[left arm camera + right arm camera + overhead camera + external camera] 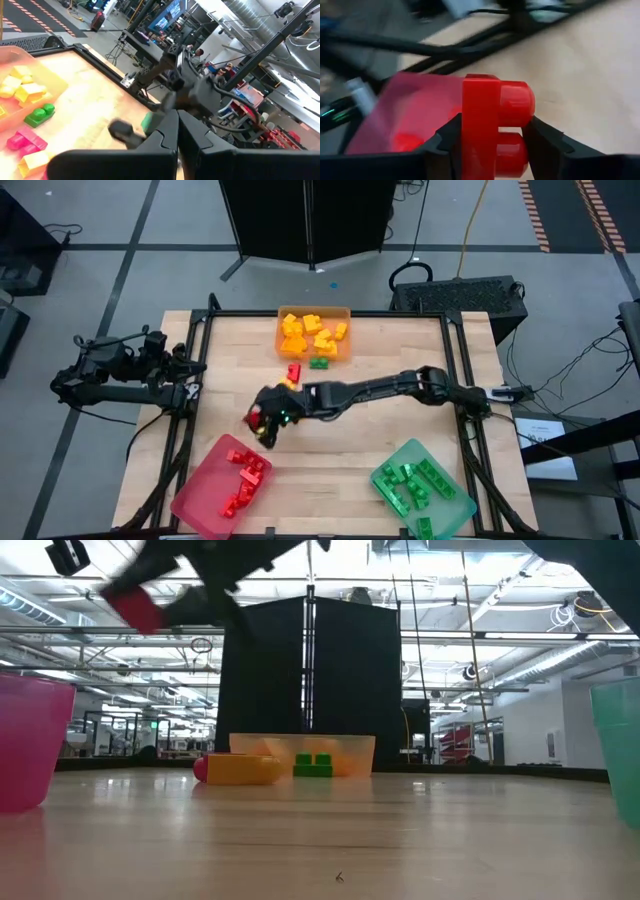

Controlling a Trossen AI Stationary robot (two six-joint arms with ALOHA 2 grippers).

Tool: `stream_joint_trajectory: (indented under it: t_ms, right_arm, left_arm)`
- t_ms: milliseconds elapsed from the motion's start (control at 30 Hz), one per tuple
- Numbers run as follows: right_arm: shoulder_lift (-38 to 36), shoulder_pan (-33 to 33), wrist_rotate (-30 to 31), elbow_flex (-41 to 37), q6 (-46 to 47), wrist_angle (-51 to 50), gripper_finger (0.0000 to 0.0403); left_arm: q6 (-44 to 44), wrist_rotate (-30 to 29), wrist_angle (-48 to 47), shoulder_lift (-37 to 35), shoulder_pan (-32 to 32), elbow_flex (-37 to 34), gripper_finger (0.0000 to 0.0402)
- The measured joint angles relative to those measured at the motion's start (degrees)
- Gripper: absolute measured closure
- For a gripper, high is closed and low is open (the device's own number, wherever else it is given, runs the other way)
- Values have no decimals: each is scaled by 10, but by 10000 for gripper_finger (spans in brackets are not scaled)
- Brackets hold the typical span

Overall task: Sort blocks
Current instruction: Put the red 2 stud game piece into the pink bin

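Red plastic fills the right gripper [492, 137]: a studded red brick [492, 125] sits clamped between its two dark fingers [547, 142], studs pointing sideways out of the grip. From above, this gripper [262, 423] hangs over the middle of the wooden table [400, 380], near the upper corner of the pink-red tray [195, 495], with its arm reaching in from the right edge. At table height the brick [133, 608] shows lifted well clear of the tabletop.

Inside the pink-red tray lie several red bricks [245, 475]. The teal-green tray [455, 505] at the near right holds a heap of green bricks [412, 483]. At the far edge, the orange tray [283, 345] holds yellow and orange bricks [310, 333]. Just in front of it, loose on the wood, are a green brick [320, 363], a red brick [293, 371] and a yellow brick [288, 384]; in the low view the yellow one [243, 769] and the green one [313, 765] stand before the tray's wall.

Off at the table's left edge, the left gripper [177, 131] waits with its fingers pressed together, holding nothing.
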Motion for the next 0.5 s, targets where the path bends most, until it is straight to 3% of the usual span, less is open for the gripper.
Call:
stream_joint_trajectory:
  t_ms: [267, 500]
  right_arm:
    - [50, 18, -154, -1, -35, 106, 256]
    - [68, 37, -193, -1, -34, 154, 256]
  left_arm:
    - [-1, 0, 0, 0, 0, 0, 398]
    - [-3, 5, -1, 0, 0, 0, 398]
